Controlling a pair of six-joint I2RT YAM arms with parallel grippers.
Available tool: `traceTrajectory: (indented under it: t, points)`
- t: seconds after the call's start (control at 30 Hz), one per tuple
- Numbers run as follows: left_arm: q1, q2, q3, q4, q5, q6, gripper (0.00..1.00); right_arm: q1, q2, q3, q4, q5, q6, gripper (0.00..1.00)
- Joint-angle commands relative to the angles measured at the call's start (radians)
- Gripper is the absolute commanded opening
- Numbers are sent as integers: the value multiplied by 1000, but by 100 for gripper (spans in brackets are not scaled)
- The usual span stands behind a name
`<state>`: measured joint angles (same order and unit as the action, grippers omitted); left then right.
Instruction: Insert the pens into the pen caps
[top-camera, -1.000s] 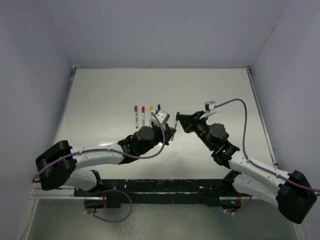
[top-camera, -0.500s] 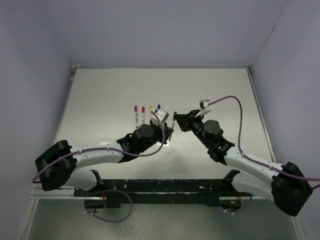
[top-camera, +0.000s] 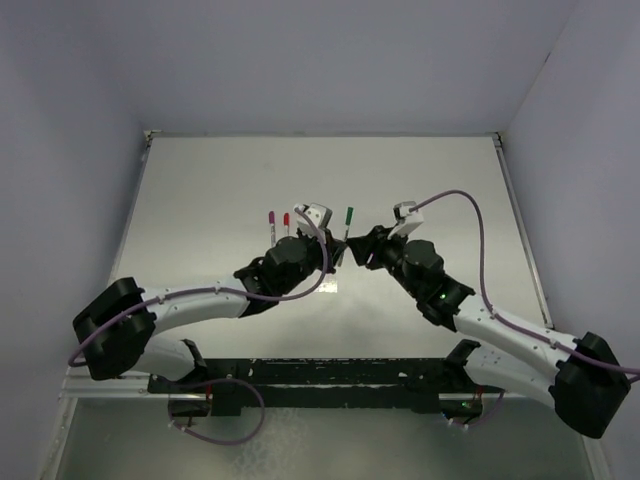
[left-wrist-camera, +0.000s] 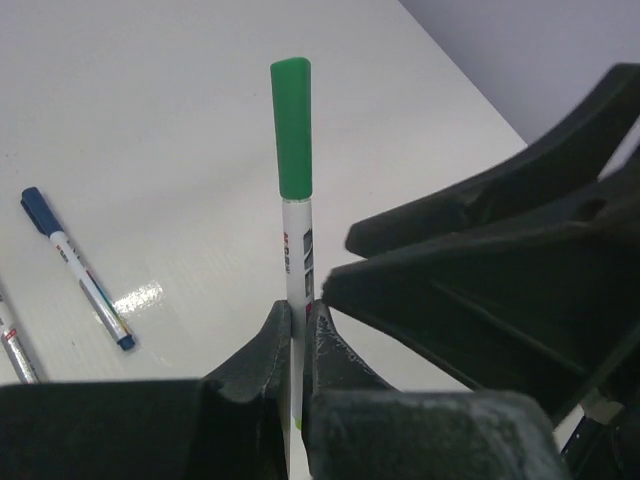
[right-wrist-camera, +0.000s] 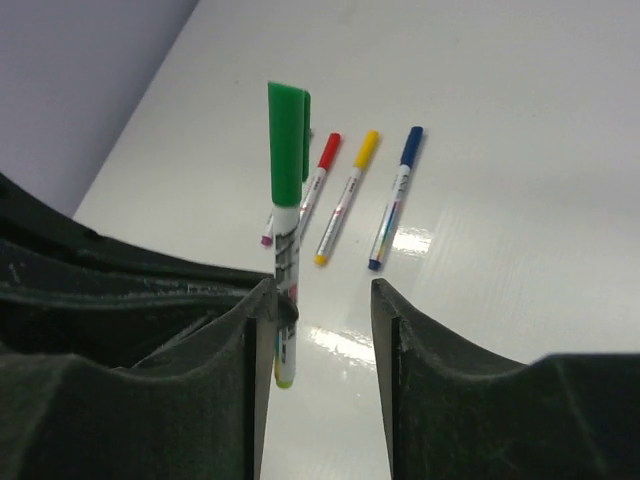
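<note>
One green-capped pen (left-wrist-camera: 296, 235) stands clenched in your left gripper (left-wrist-camera: 297, 322); your right gripper (right-wrist-camera: 322, 295) gapes beside it, perhaps touching, so withdrawing could tilt it.

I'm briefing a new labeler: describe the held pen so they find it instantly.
Where the two arms meet mid-table, the left end effector pinches one pen. Unlike the pens lying flat nearby, it has a green cap.

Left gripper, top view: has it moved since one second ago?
Yes: the left gripper moved up the picture, over the row of thin white capped pens.
</note>
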<state>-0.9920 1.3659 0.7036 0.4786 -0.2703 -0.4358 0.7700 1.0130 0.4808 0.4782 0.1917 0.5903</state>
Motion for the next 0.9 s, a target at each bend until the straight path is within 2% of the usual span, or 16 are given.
traceTrajectory:
  t: [0.0,0.23,0.4,0.6,0.87]
  points:
    - [39,48,69,109,-33,-96,0,13,-91,67,-191,72,-91,49]
    - [95,194,106,32,-22,-185,0,12,-233,99,-268,208,-155,55]
    - [136,331,291,-174,-42,-245,0,12,-296,89,-396,294,-114,55]
    - [191,492,451,-314,-8,-284,0,11,-364,61,-466,314,-83,55]
    - [243,605,573,-477,-9,-315,0,11,-386,46,-499,316,-66,55]
